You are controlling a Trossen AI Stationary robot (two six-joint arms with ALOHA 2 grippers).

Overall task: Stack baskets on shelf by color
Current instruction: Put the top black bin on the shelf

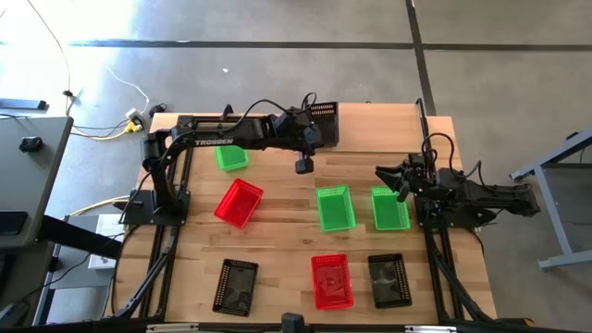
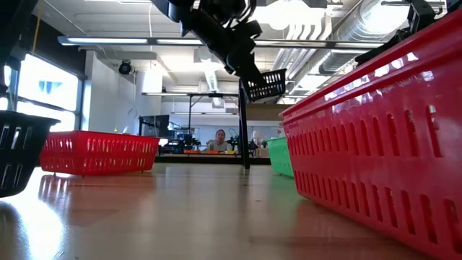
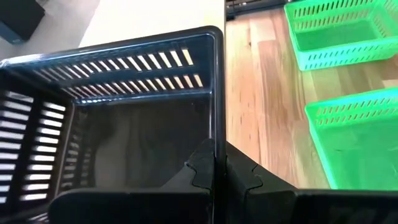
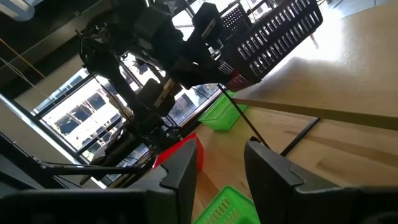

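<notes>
One black basket [image 3: 118, 124] hangs pinched by its wall in the left hand [image 3: 214, 171], above the shelf [image 1: 370, 125].

This is a big workshop or lab hall: a bare concrete floor [image 1: 277, 23] with cables, exposed ducts [image 2: 361, 29] and strip lights on a high ceiling, tall windows [image 2: 50, 94], and a person [image 2: 219, 142] at a far bench.

near red basket [image 2: 375, 137]: cut off by frame edge; person [image 2: 219, 141]: too small
</notes>
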